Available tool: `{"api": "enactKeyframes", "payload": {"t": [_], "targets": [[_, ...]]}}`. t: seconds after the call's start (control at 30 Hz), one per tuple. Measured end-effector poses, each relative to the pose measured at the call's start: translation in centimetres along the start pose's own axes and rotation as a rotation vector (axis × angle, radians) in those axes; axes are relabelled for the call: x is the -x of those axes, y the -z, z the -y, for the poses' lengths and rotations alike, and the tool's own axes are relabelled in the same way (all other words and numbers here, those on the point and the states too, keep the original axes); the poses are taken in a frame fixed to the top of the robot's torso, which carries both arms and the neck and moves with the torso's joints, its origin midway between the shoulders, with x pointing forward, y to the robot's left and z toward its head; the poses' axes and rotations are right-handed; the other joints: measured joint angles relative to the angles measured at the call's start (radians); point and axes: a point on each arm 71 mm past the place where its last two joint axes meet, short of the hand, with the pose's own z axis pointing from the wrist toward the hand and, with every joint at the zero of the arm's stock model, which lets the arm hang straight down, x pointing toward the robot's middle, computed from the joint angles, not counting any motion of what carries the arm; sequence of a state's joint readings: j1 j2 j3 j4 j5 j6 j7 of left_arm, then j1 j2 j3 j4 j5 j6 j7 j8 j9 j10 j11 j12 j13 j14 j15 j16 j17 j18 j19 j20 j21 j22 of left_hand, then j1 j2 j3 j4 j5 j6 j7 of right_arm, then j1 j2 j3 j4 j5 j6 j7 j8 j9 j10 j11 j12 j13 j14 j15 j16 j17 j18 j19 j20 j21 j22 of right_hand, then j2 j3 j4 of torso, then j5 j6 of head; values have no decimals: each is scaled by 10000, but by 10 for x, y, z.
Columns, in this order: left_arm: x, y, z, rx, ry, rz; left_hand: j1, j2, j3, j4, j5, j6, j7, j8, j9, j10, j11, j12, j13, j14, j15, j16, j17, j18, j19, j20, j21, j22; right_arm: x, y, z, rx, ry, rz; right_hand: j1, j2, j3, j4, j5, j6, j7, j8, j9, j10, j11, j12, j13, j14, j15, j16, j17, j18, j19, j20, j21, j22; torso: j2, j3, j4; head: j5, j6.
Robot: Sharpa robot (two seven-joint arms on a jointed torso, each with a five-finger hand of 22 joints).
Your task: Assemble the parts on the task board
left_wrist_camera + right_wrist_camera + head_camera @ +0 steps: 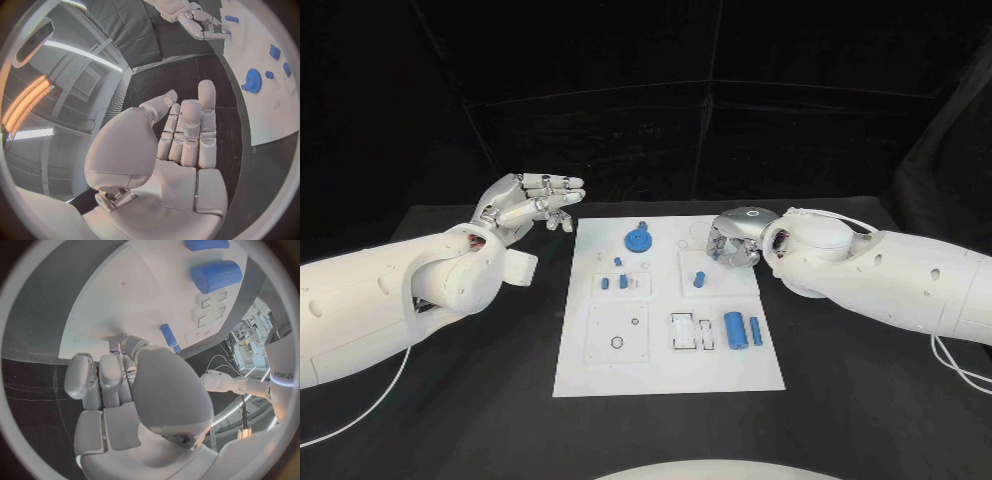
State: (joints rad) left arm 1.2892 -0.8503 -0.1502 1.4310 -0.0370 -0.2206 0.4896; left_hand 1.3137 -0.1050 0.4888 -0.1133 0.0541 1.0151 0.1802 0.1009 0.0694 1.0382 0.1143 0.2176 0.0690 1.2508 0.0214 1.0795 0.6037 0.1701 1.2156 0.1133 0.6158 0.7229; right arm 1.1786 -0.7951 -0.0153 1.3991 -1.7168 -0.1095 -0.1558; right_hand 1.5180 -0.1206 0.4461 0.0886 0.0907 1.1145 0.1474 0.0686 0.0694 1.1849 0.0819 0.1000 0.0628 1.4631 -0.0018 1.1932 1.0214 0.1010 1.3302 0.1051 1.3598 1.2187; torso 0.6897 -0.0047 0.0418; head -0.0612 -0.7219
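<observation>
The white task board [668,350] lies mid-table. A blue gear [638,238] sits near its far edge, small blue pegs [615,282] stand left of centre, and another peg [698,279] stands right of centre. A thick blue cylinder [734,325] and a thinner one [756,331] lie at the near right. My right hand [737,238] hovers over the far right of the board, fingers curled down. In the right wrist view its fingertips [119,345] meet the thumb at the board, close to a blue peg [167,335]; a small blue piece is between them. My left hand [531,205] is raised beside the board's far left corner, open and holding nothing.
Black table [473,400] surrounds the board on all sides. White rectangular recesses [682,330] and a small ring [617,343] mark the board's near half. In the left wrist view the gear [253,80] and the right hand [203,22] lie beyond my open palm [181,145].
</observation>
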Motion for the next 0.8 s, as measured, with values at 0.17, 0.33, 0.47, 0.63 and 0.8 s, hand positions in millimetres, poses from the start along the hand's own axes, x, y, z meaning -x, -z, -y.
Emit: {"api": "enactKeyframes", "payload": {"t": [0.17, 0.33, 0.47, 0.63, 0.8], "targets": [[0, 0, 0, 4, -2, 13, 36, 36, 0, 0, 0, 0, 0, 0, 0, 0, 0, 0, 0, 0, 0, 0, 0, 0, 0, 0, -37, 1, -1, 2, -2, 38, -36, 101, -158, -6, 132, -76, 0, 85, -18, -4, 12, -1, 2, -48, 5, 0, 0, 51, -1, -165, 120, -19, 95, 185, -6, 0, -5, 3, -10], [1, 0, 0, 6, -7, 29, 36, 36, 0, 0, 0, 0, 0, 0, 0, 0, 0, 0, 0, 1, 1, 0, 0, -2, 0, 0, -37, 1, 0, 5, -4, 89, -98, 373, -290, -27, 176, -82, 0, 91, -21, -1, 37, 34, -34, -48, 15, 0, 0, 93, -2, -164, 194, -15, 171, 304, -11, 1, -5, -11, 15], [2, 0, 0, 7, -13, 47, 36, 36, 26, -27, 0, 0, -1, 0, 0, 0, 0, 0, 0, 1, 0, 0, -22, -3, 0, 0, -37, 1, 2, 7, -5, 123, -172, 657, -353, -15, 211, -98, 0, 92, -23, -1, 30, 71, 1, -48, 21, 0, 0, 92, -2, -163, 230, 21, 214, 343, -14, 1, -5, -14, 36], [2, 0, 0, 9, -25, 72, 36, 36, 26, -27, 0, 0, 0, 0, 0, 0, 0, 0, 0, 1, 1, 0, -25, -3, 1, 0, -37, 2, 4, 11, -2, 72, -308, 926, -353, -15, 211, -98, 0, 92, -22, -1, 30, 71, 1, -48, 20, 0, 0, 91, -3, -163, 230, 21, 214, 357, -14, 0, -2, -15, 74], [4, 0, 0, 12, -45, 112, 36, 36, 26, -27, 0, 0, 0, 0, 0, 0, 0, 0, 1, 1, 1, 0, -25, -4, 0, 0, -37, 2, 6, 16, 1, 10, -422, 1092, -392, 24, 210, -98, 0, 120, 7, -1, 24, 70, 2, -47, 20, 0, 0, 134, 12, -162, 265, -14, 214, 382, -14, -2, -2, -30, 92]]}}
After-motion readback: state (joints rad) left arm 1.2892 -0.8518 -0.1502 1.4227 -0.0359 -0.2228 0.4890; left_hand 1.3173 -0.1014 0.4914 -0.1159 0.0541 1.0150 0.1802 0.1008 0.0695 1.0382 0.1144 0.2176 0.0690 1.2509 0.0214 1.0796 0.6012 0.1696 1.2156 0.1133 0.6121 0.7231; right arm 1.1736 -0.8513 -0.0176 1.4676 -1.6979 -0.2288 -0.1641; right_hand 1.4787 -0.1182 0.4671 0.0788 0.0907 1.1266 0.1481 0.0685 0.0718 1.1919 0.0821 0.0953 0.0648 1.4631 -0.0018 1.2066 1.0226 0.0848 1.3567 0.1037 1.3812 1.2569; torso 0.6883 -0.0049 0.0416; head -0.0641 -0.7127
